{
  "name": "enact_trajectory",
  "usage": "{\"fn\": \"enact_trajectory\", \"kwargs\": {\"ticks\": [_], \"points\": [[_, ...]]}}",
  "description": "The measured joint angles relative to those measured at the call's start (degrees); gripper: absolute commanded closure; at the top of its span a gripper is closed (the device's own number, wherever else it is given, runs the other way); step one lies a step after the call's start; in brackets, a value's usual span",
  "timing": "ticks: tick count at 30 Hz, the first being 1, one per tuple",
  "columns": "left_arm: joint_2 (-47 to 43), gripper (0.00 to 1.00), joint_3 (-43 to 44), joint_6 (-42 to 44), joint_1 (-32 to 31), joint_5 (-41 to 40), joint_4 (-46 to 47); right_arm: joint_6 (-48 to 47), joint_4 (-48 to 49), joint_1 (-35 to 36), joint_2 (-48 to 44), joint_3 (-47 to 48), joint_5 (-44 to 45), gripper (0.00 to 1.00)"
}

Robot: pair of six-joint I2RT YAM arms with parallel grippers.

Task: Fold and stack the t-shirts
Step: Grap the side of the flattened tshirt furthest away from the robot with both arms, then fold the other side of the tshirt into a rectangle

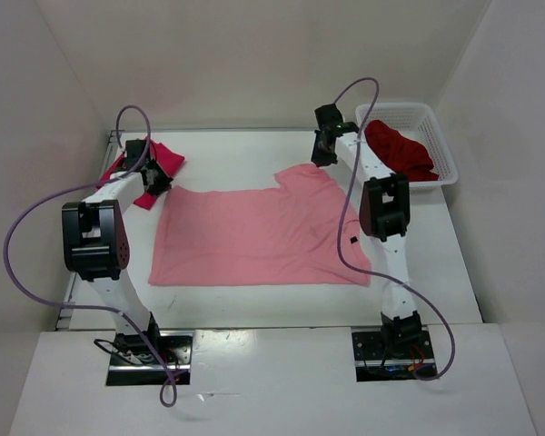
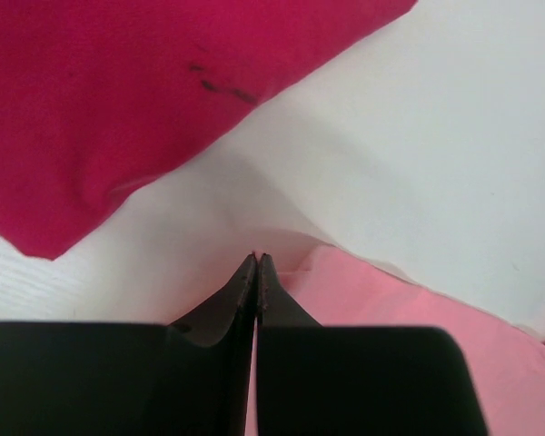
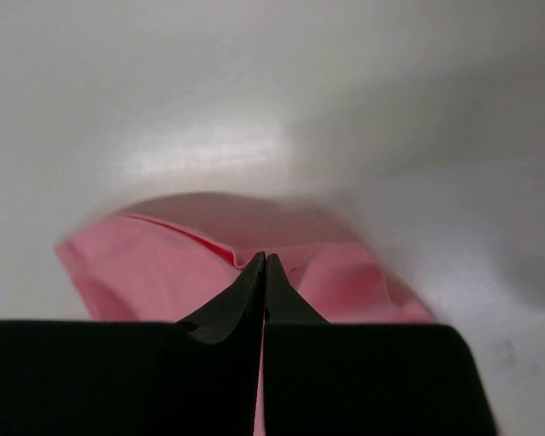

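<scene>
The light pink t-shirt (image 1: 259,236) lies spread flat across the middle of the table. My left gripper (image 1: 157,186) is shut on its far left corner (image 2: 363,300). My right gripper (image 1: 324,154) is shut on its far right sleeve edge (image 3: 163,254). The crimson-magenta t-shirt (image 1: 154,163) lies folded at the far left, just beyond the left gripper, and fills the top of the left wrist view (image 2: 118,100). The dark maroon t-shirt (image 1: 400,150) lies bunched in the white mesh basket (image 1: 436,127).
The basket stands at the far right of the table, next to the right arm. White walls close in the table on the left, back and right.
</scene>
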Motion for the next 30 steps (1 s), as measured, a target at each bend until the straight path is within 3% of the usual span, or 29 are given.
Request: {"fn": "enact_trajectory", "kwargs": {"ticks": [5, 12, 21, 30], "points": [[-5.1, 1.0, -2.3, 0.4, 0.0, -0.2, 0.7, 0.0, 2.1, -0.1, -19.3, -21.3, -0.9, 1.0], [-12.3, 1.0, -8.5, 0.6, 0.4, 0.5, 1.1, 0.5, 4.4, -0.5, -39.0, -37.7, -0.9, 1.0], [-20.2, 1.0, -17.1, 0.7, 3.6, 1.6, 0.6, 2.8, 2.7, -0.5, -55.2, -54.3, -1.2, 1.0], [-23.5, 1.0, -21.4, 0.7, 4.8, 3.7, -2.2, 6.2, -4.3, -0.5, -64.2, -66.2, -2.3, 1.0]]}}
